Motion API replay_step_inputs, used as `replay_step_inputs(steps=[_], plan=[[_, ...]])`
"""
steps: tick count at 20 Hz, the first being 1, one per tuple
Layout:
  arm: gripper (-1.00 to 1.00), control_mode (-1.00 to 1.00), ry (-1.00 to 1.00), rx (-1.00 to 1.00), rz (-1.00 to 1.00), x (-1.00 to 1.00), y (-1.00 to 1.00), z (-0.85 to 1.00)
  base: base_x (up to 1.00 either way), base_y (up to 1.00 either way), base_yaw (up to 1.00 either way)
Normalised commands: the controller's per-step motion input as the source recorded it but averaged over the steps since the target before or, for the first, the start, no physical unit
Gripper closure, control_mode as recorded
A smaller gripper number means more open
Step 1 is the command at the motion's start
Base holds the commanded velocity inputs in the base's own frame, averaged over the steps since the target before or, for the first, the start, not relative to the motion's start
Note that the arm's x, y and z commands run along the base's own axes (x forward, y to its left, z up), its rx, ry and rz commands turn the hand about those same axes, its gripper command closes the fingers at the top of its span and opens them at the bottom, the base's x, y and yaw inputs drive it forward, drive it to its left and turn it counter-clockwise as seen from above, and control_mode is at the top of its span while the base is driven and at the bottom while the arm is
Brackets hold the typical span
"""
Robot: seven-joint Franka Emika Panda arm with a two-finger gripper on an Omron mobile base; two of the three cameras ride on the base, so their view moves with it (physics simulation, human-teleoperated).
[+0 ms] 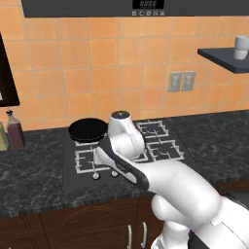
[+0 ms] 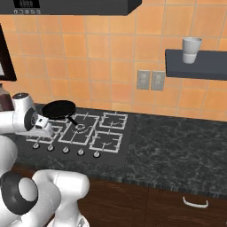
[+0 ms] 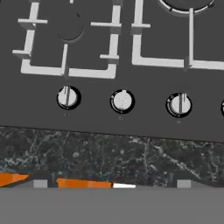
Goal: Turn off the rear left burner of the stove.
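Stove (image 2: 126,148): black cooktop set in the dark counter (image 2: 186,146).
Pan (image 2: 59,109): black, over the rear left burner, hiding it.
Knobs (image 3: 122,101): silver row along the stove's front edge.
Gripper (image 2: 44,128): above the left knobs; opening cannot be told.

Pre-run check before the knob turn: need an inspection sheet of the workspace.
Surface: dark speckled counter, wooden cabinets below.
Job's things: stove set in the counter; a black pan sits on the rear left burner; knobs in a row along the front edge.
Clutter: bottle left of the stove; cup on a wall shelf.
End effector: hangs over the knob row, none touched; fingers not clear enough to judge.
Cables: nothing seen.
Surroundings: orange tiled wall, twin outlets, hood above.
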Motion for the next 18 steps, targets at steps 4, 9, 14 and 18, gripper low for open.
replay_step_inputs(steps=[4,9,14,18], plan=[[-1.00,-1.00,0.00,-0.09,0.00,0.41,0.42,-0.57,0.00,0.00,0.00],[-1.00,-1.00,0.00,-0.05,0.00,0.36,0.03,-0.38,0.00,0.00,0.00],[-1.00,-1.00,0.00,0.07,0.00,0.16,-0.26,-0.33,0.00,0.00,0.00],[-1.00,-1.00,-0.02,0.06,0.00,0.02,-0.04,-0.26,0.00,0.00,0.00]])
